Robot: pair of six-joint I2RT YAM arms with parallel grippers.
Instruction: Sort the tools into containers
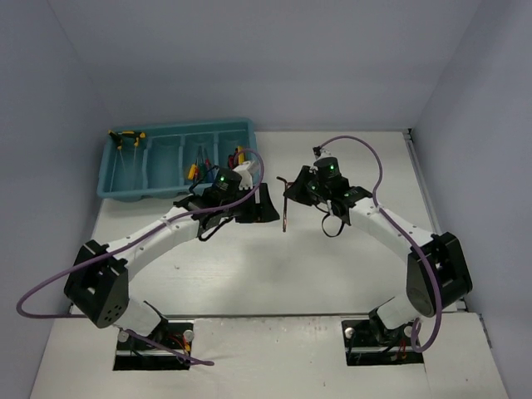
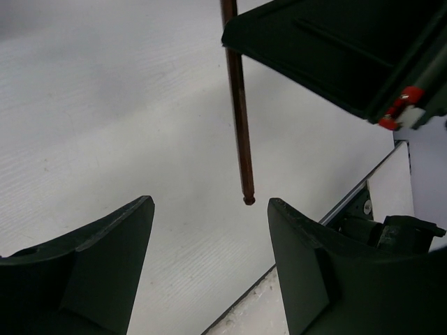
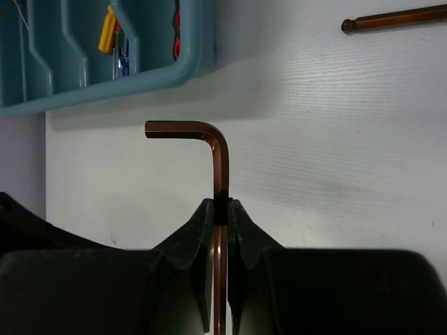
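My right gripper [image 1: 290, 190] [image 3: 221, 204] is shut on a dark brown L-shaped hex key [image 3: 209, 150], holding it above the table with the short arm pointing left. Its long shaft [image 1: 286, 218] hangs down and shows with a ball end in the left wrist view [image 2: 239, 118]. My left gripper [image 1: 259, 205] [image 2: 209, 202] is open and empty, just left of the shaft. The teal tray [image 1: 170, 187] [image 3: 160, 70] sits at the back left and holds yellow-handled tools [image 1: 127, 137], red and yellow handled ones [image 1: 196, 170] and others [image 1: 238, 156]. The pliers cannot be made out.
A second brown rod with a ball end [image 3: 394, 17] lies on the white table in the right wrist view. Grey walls close in the back and both sides. Purple cables loop off both arms.
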